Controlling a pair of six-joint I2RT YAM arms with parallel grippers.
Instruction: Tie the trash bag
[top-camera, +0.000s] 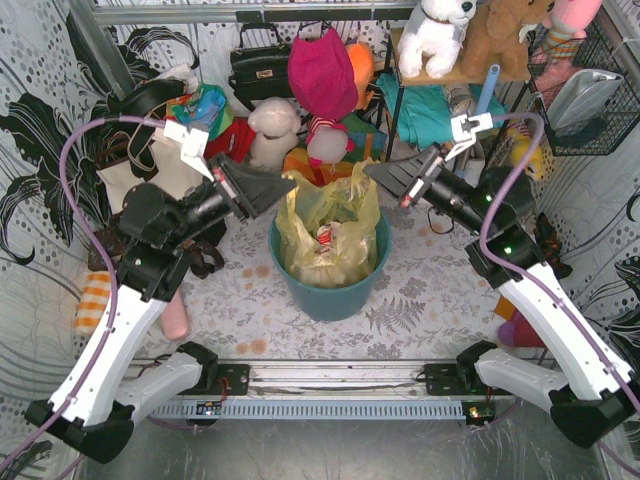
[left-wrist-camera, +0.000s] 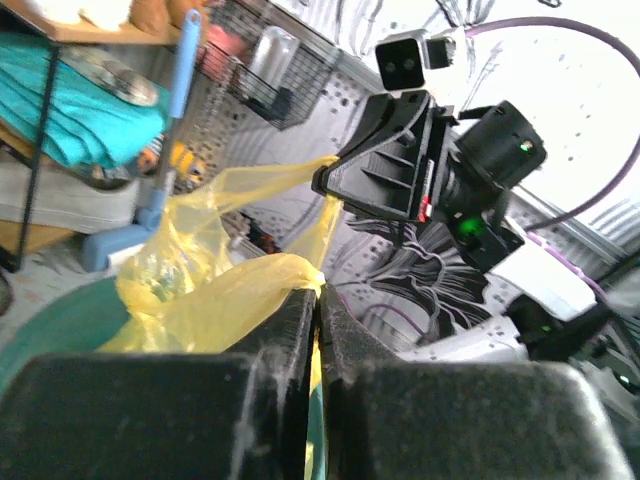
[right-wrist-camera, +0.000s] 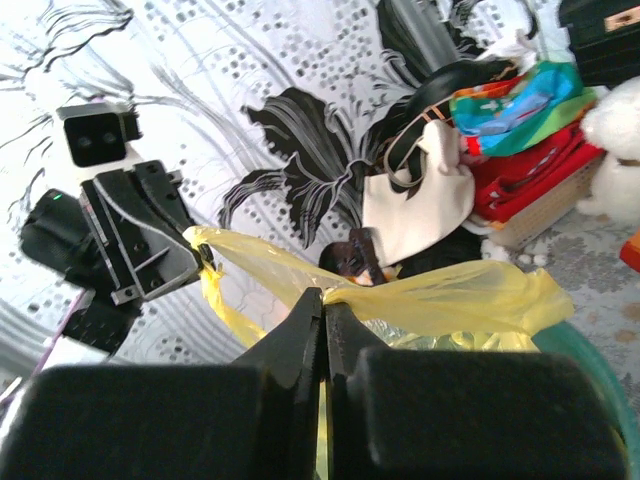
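The trash bag (top-camera: 335, 215) is thin yellow plastic lining a teal bin (top-camera: 330, 292), with crumpled white paper showing through it. Its rim is pulled up into two strips. My left gripper (top-camera: 290, 187) is shut on the left strip (left-wrist-camera: 240, 285), its jaws (left-wrist-camera: 320, 297) pinching the plastic at the tips. My right gripper (top-camera: 368, 171) is shut on the right strip (right-wrist-camera: 450, 295) at its tips (right-wrist-camera: 325, 297). Each wrist view shows the other gripper (left-wrist-camera: 330, 187) (right-wrist-camera: 203, 255) holding its yellow strip. Both grippers hang just above the bin, either side of the bag mouth.
A cream tote bag (top-camera: 150, 172) with black handles stands at the back left. Plush toys (top-camera: 275, 130), a black handbag (top-camera: 258, 65) and a pink bag (top-camera: 322, 72) crowd behind the bin. A shelf with teal cloth (top-camera: 430, 108) and a wire basket (top-camera: 585, 90) sit back right.
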